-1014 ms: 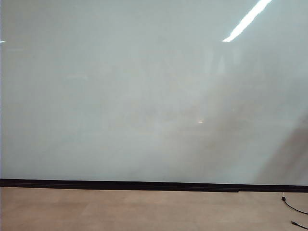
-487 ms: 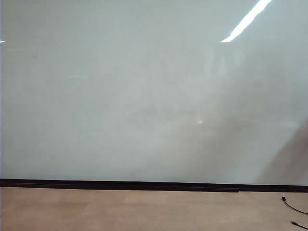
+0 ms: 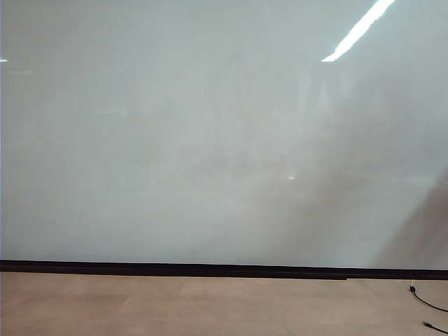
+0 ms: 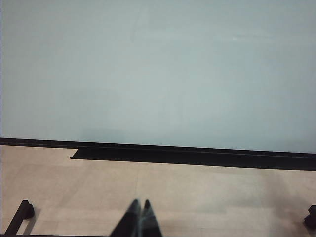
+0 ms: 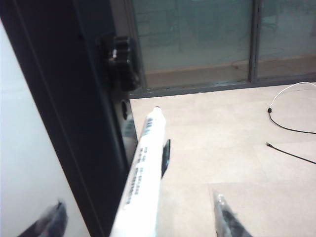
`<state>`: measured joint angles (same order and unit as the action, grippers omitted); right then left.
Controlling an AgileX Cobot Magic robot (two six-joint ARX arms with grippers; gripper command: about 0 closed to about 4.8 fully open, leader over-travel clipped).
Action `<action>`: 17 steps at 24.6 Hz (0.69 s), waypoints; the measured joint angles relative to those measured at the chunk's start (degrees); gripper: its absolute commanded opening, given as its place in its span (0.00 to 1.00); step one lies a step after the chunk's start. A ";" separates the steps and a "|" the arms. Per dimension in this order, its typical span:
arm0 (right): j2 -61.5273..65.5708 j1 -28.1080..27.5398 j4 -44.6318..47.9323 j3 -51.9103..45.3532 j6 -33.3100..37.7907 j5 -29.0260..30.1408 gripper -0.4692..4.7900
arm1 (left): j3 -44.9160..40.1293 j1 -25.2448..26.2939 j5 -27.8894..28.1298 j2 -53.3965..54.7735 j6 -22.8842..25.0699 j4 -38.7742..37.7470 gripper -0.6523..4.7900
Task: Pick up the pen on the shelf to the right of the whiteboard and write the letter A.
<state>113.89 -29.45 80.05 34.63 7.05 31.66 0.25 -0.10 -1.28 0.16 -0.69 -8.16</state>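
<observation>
While both hands (image 4: 139,217) (image 5: 138,217) idle, one pen (image 5: 143,173).

Looks like an office or meeting room. In front of me a wall-sized whiteboard (image 3: 210,140) with a black strip along its base, ceiling strip light (image 3: 358,29) reflected in it. Tan tiled floor (image 3: 210,304), loose cables (image 5: 291,128) on it. Glass partition panels in dark frames (image 5: 197,34) off to my right side.

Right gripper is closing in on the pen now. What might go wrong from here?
The right gripper is open with the pen between its fingers, about midway; closing may knock it off its clip. One finger sits near the whiteboard frame and may snag. The left gripper is shut, well back from the board.
</observation>
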 measured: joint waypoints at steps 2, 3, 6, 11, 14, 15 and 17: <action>0.00 0.00 0.02 0.02 -0.81 0.00 0.80 | 0.00 0.00 0.00 0.00 0.00 0.00 0.11; 0.00 0.00 0.02 0.02 -1.29 -0.02 0.80 | 0.00 0.00 0.00 0.00 -0.02 0.00 0.11; 0.02 0.00 0.04 0.02 -1.97 -0.02 0.79 | 0.00 0.00 0.00 0.00 0.00 0.00 0.11; 0.00 -0.04 0.04 0.02 -2.62 0.02 0.79 | 0.00 0.00 0.00 0.00 0.00 0.00 0.11; -0.17 -0.04 0.04 0.02 -2.62 0.02 0.79 | 0.00 0.00 0.00 0.00 -0.02 0.00 0.11; -0.44 -0.04 0.02 0.02 -2.62 0.02 0.78 | 0.00 0.00 0.00 0.00 0.00 0.00 0.11; -1.16 -0.04 0.04 0.02 -2.62 0.04 0.78 | 0.00 0.00 0.00 0.00 0.00 0.00 0.11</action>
<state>112.73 -29.50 80.09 34.65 4.43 31.70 0.25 -0.10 -1.28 0.16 -0.69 -8.16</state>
